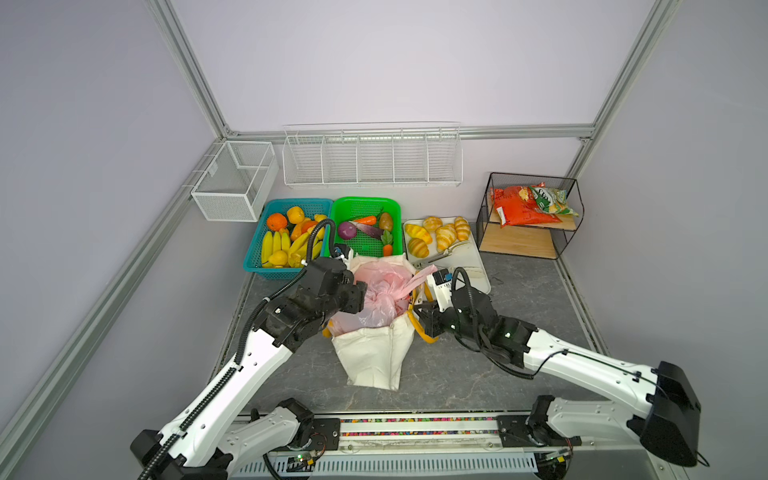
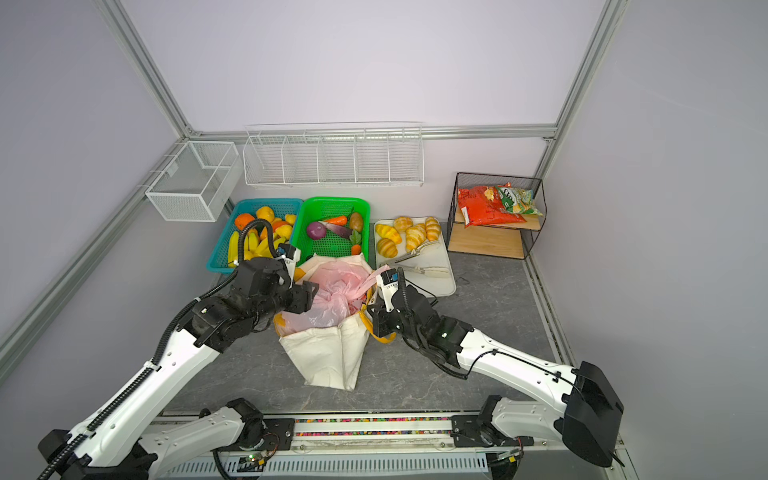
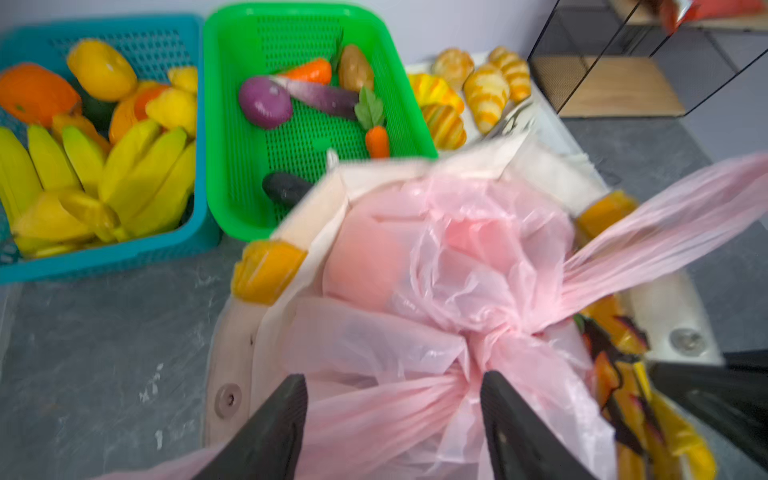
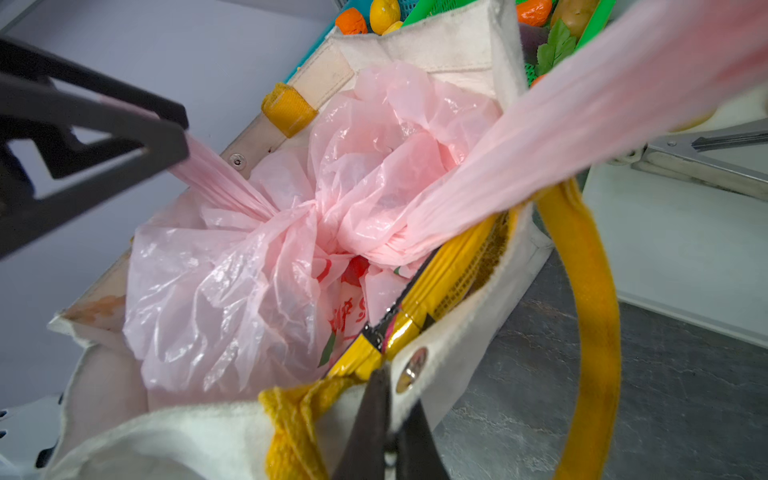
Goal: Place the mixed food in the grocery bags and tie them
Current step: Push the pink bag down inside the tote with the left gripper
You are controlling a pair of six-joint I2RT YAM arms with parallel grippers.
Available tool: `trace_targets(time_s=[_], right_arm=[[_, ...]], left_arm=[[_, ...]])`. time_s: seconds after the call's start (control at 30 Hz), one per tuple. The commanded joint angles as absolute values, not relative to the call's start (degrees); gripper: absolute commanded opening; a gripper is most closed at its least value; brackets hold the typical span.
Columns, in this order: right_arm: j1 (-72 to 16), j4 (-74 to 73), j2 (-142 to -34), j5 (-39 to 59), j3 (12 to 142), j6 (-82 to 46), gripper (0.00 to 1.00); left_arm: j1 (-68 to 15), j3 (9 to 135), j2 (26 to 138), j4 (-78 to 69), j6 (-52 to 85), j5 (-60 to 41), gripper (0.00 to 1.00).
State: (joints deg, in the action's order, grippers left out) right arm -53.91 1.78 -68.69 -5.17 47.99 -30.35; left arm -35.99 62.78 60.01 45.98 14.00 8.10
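Note:
The pink plastic bag sits bunched and knotted inside the cream canvas tote at the table's middle. My left gripper hangs over the tote's left side, open, and a twisted pink handle strand runs between its spread fingers. The bag's other pink handle stretches up toward the right arm. My right gripper is shut on the tote's right rim beside a snap button. A yellow snack packet stands in the tote. A purple onion lies in the green basket.
Behind the tote stand a blue basket of bananas and oranges, the green basket and a white tray with croissants and tongs. A black wire shelf at back right holds orange packets. White wire baskets hang on the wall.

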Motion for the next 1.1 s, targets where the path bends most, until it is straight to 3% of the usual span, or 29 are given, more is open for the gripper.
trace_targets(time_s=[0.0,0.2,0.53,0.73,0.9,1.07], right_arm=[[-53.13,-0.25,-68.81,-7.13,47.55,-29.26,0.07],[-53.09,-0.4,-69.6,-6.44,47.64,-29.7,0.07],[-52.72,-0.04,-69.26,-7.56,45.73,-29.44,0.07],[-52.31,0.91,-68.09,-7.95,45.69,-28.79,0.07],[-52.3,1.09,-66.89,-8.87,45.27,-28.54,0.07],[-52.29,0.45,-66.96,-8.45,44.91,-28.98,0.08]], left_arm=[[-35.82,59.14,61.72,49.01,16.47,2.07,0.64],[-35.8,55.25,66.91,40.65,16.9,-7.55,0.58],[-35.86,55.9,75.61,40.28,15.12,-5.72,0.58],[-35.87,59.67,70.34,40.29,14.54,-5.01,0.61],[-36.15,61.79,64.19,31.91,15.79,-5.37,0.63],[-41.09,64.55,67.98,24.26,14.85,-5.75,0.6]])
